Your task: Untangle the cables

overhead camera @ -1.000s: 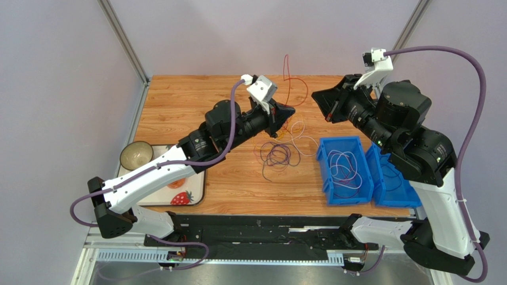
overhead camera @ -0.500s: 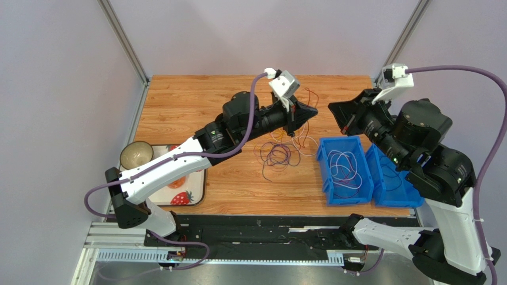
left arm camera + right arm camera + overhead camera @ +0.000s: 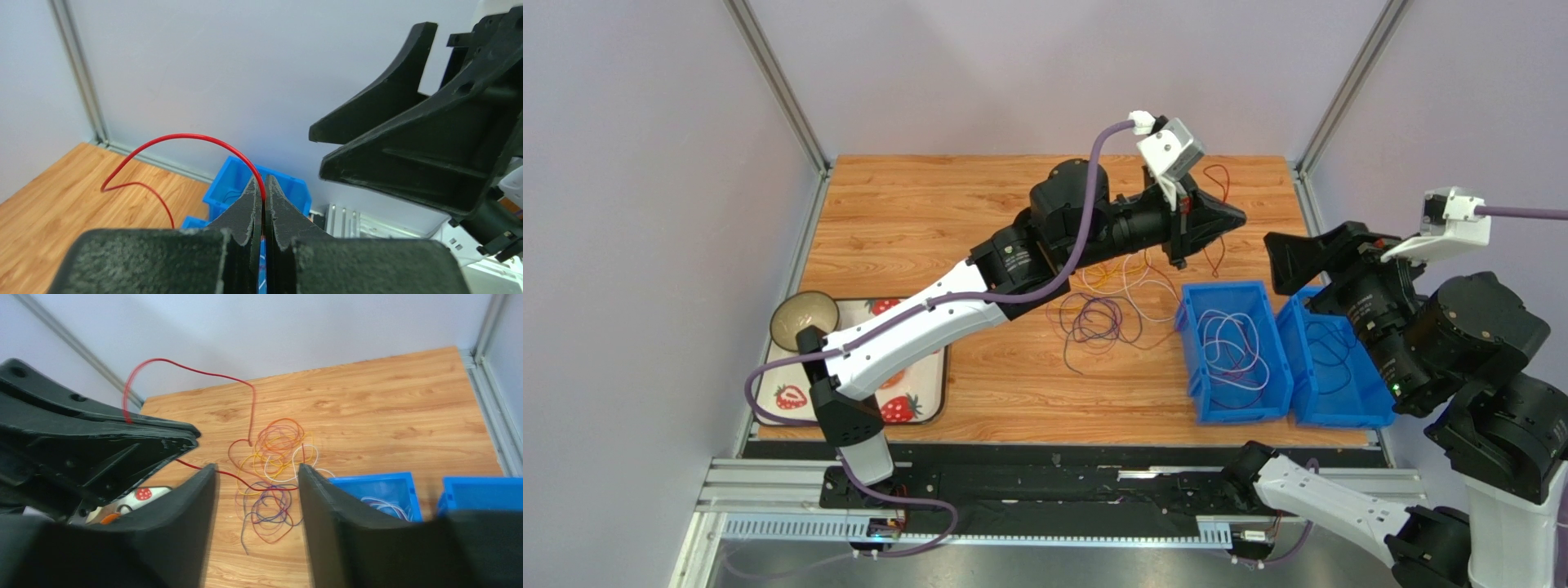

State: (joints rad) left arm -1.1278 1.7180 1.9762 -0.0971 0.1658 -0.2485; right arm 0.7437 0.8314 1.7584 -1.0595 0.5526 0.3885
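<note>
My left gripper [image 3: 1232, 218] is stretched out over the table's back right and is shut on a red cable [image 3: 1227, 184]. In the left wrist view the red cable [image 3: 184, 136] arcs up out of the closed gripper [image 3: 263, 184]. In the right wrist view it [image 3: 184, 369] trails down to the tangle. The tangle of cables [image 3: 1097, 312], orange, yellow, purple and white, lies on the wood mid-table and also shows in the right wrist view [image 3: 273, 478]. My right gripper [image 3: 1290, 261] is open and empty, right of the left one, above the blue bins [image 3: 256, 468].
Two blue bins sit at the front right. The left bin [image 3: 1222, 289] holds white cables, the right bin [image 3: 1342, 398] stands beside it. A strawberry-print tray [image 3: 913, 404] with a bowl [image 3: 803, 321] is at the front left. Metal frame posts and walls enclose the table.
My left arm has swung right and outward, carrying the red cable away from the tangle. My right arm has pulled back to the right, away from the table's middle.
</note>
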